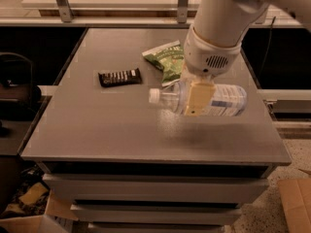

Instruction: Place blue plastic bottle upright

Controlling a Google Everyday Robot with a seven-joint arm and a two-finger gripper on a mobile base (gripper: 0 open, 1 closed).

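Camera view: hand (196, 100) holds bottle (227, 100) sideways over table (97, 130).

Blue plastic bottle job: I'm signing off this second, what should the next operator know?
Gripper: shut on the blue plastic bottle around its middle, over the right part of the table.
Bottle: held clear of the tabletop, lying sideways, white cap toward the left of the view; its shadow falls on the table below.
Nearby: green snack bag and dark candy bar lie farther back.
Done: grasp and lift.
Left: turn the bottle cap-up, set it down, release.
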